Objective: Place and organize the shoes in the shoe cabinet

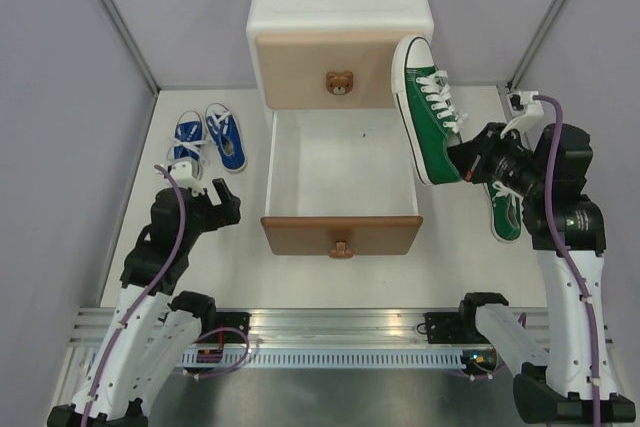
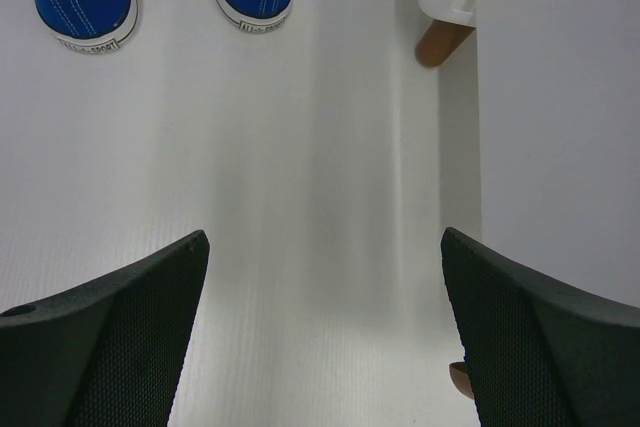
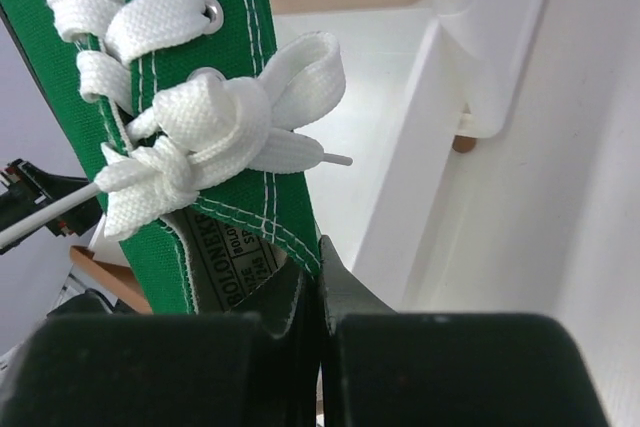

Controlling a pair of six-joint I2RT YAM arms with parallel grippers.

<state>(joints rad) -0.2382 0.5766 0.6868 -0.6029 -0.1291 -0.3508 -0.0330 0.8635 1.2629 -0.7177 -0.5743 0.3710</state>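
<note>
place: robot lab cell | cues: grey partition walls (image 1: pixel 60 97), aluminium mounting rail (image 1: pixel 340 325) (slotted)

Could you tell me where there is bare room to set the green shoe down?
The open lower drawer is bare inside. The table strip between the blue shoes and the drawer is free. Right of the drawer is crowded: the right gripper, its green shoe and the other green shoe.

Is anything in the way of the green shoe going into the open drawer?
Nothing visible is. The right end effector holds the green shoe above the right edge of the open lower drawer, and nothing sits between them.
</note>
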